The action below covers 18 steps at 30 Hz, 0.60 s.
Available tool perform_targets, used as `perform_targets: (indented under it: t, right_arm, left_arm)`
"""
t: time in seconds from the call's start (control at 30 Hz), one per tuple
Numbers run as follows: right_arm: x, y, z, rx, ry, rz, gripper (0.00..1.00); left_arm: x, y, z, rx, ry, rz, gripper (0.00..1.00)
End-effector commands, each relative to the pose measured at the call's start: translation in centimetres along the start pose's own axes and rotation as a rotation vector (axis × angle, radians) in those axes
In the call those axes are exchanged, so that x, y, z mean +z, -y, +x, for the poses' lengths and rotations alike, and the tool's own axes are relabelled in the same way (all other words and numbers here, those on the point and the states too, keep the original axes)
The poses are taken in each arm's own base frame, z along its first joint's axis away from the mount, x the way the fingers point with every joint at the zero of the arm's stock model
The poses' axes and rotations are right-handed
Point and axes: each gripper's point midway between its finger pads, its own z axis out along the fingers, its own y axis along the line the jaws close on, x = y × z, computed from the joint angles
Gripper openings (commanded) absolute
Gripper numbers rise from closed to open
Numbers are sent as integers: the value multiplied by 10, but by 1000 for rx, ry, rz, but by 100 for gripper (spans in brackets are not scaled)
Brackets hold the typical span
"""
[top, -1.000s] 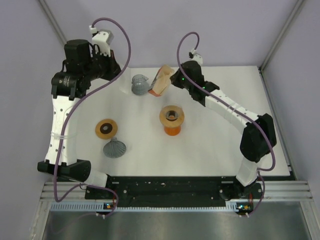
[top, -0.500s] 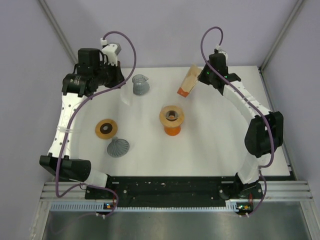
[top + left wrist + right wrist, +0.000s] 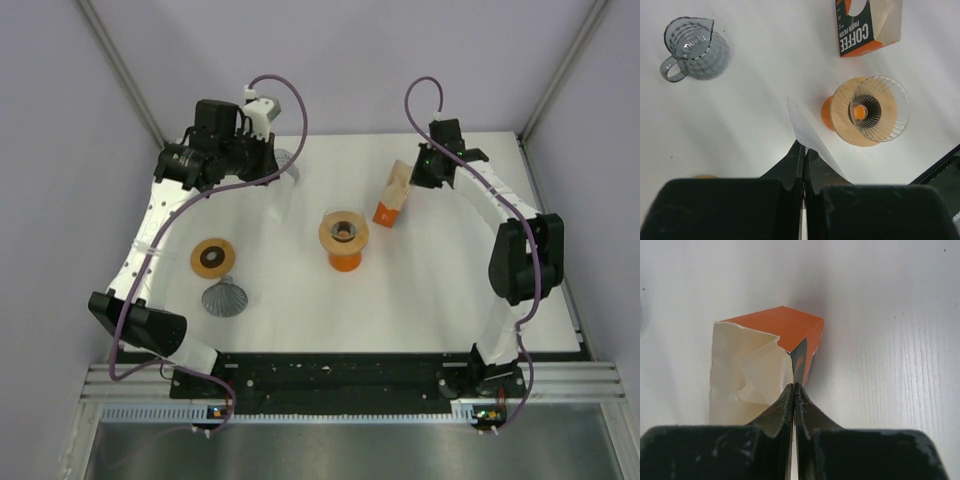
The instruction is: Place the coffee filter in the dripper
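Left end effector point(image 3: 803, 150), pressed together, pinches one coffee filter point(image 3: 807, 131) by its edge so the sheet hangs free above the desk point(image 3: 750, 100). The dripper point(image 3: 875, 111) lies at 3 o'clock of the filter. Right end effector point(image 3: 793, 390) pinches the filter box point(image 3: 785, 330) at its torn rim, likely to set it down.

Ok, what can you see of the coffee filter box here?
The coffee filter box is orange cardboard with a dark side panel printed COFFEE PAPER FILTER. Its top is torn open, with ragged pale flaps and pale paper inside. It is toward the far side of the table, beyond and right of the dripper, not touching it. The right gripper has its fingers pinched shut on the rim of the open top. Whether its base touches the table is unclear.
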Motion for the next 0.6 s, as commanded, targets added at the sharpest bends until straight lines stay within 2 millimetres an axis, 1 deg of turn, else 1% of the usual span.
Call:
perform_targets:
  t: [0.0, 0.07, 0.1, 0.2, 0.23, 0.27, 0.4, 0.5, 0.57]
  right_arm:
    - [6, 4, 9, -31, -48, -13, 0]
    - [6, 2, 9, -37, -53, -23, 0]
    - [6, 1, 9, -40, -55, -29, 2]
    - [-1, -9, 4, -47, -62, -73, 17]
    - [-4, -12, 1, -47, -58, -88, 22]
    - [-9, -15, -4, -48, -50, -100, 27]
    - [-28, -23, -21, -69, -6, -116, 40]
    - [-45, -29, -35, -85, 43, -131, 47]
    - [-58, -34, -44, -99, 71, -153, 48]
  left_arm:
    - [3, 20, -7, 15, 18, 52, 0]
    - [6, 27, -5, 23, 7, 67, 0]
    - [6, 30, -5, 26, 4, 74, 0]
    - [9, 36, -5, 31, -2, 94, 0]
    - [9, 37, -6, -2, 1, 99, 0]
    - [9, 39, -6, -10, 1, 105, 0]
    - [8, 44, -9, -34, 13, 123, 0]
    - [10, 43, -10, -44, 19, 120, 0]
    - [11, 43, -10, -54, 18, 115, 0]
